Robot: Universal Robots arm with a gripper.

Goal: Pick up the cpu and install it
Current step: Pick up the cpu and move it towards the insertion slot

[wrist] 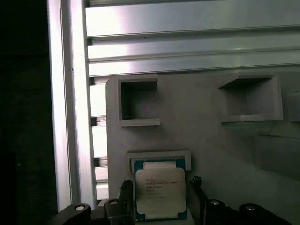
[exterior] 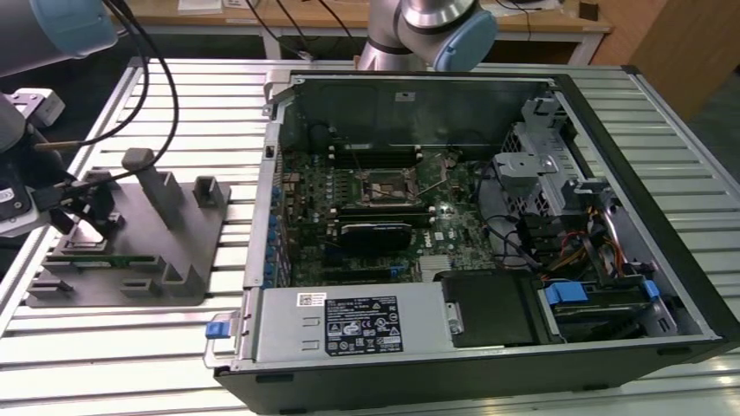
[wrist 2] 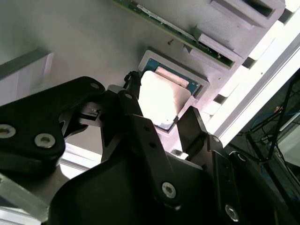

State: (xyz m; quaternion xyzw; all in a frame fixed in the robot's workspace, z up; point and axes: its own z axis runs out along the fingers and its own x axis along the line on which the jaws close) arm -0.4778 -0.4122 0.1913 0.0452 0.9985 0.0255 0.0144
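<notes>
Where the cpu (wrist: 160,191) lies, end effector (wrist: 160,183) straddles it.

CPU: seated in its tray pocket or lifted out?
Seated. In the first wrist view the cpu lies flat inside the grey tray's recess, the open gripper straddling it.

Slatted metal table (exterior: 116,355) bears grey tray (exterior: 116,293), computer case (exterior: 463,379)

The cpu (wrist: 160,193) lies in the tray (wrist: 206,136), between the jaws.
</notes>
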